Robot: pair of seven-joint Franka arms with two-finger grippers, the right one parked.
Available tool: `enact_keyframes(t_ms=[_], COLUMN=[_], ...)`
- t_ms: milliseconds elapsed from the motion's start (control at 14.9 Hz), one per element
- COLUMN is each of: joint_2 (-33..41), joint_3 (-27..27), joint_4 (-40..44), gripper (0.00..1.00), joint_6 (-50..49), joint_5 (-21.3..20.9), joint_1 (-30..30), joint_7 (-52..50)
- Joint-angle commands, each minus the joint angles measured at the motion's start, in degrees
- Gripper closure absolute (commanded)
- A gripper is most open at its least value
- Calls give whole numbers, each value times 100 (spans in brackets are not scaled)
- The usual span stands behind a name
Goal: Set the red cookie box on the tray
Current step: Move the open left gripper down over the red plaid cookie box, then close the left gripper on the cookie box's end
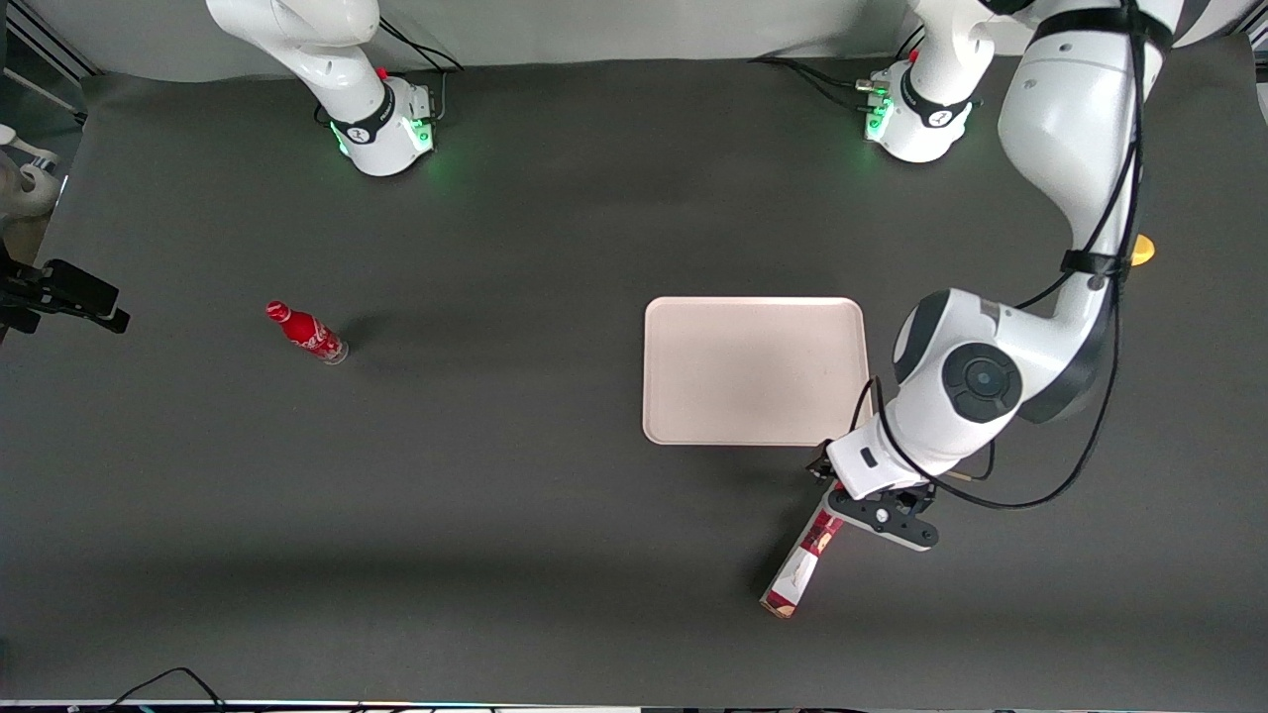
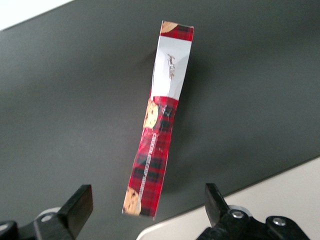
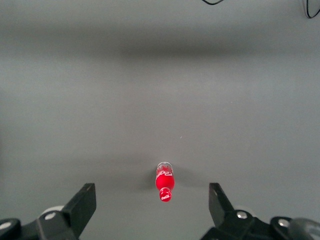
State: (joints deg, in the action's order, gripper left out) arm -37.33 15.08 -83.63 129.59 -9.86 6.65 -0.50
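Cardboard stiffness and light weight are judged for the long red plaid cookie box (image 2: 159, 130), lying on the dark table's near edge strip beside the beige rectangular tray (image 1: 753, 368). The end effector (image 2: 147, 210), fingers apart, hovers above; its narrow middle should be pinched.

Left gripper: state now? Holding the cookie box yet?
Left gripper: open, holding nothing, fingers well above the red cookie box, not touching it, near the tray corner.
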Motion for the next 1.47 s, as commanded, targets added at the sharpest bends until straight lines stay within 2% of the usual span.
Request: enact_keyframes(t_ms=[0, 201, 469, 1006, 1073, 1207, 1274, 1408], joint_2=[-449, -898, -1460, -1910, -1910, -1910, -1910, -1901], joint_3=[-40, -40, -84, -216, -216, -216, -216, -216], joint_4=[346, 776, 1173, 1182, 1182, 1182, 1182, 1182], gripper=[0, 0, 0, 0, 2, 32, 51, 98], joint_6=[470, 567, 988, 1508, 1499, 1490, 1473, 1429], joint_5=[-436, -455, -798, -815, -815, -807, -807, -815], joint_1=[248, 319, 346, 354, 354, 354, 354, 354], joint_7=[173, 200, 577, 595, 587, 587, 587, 595])
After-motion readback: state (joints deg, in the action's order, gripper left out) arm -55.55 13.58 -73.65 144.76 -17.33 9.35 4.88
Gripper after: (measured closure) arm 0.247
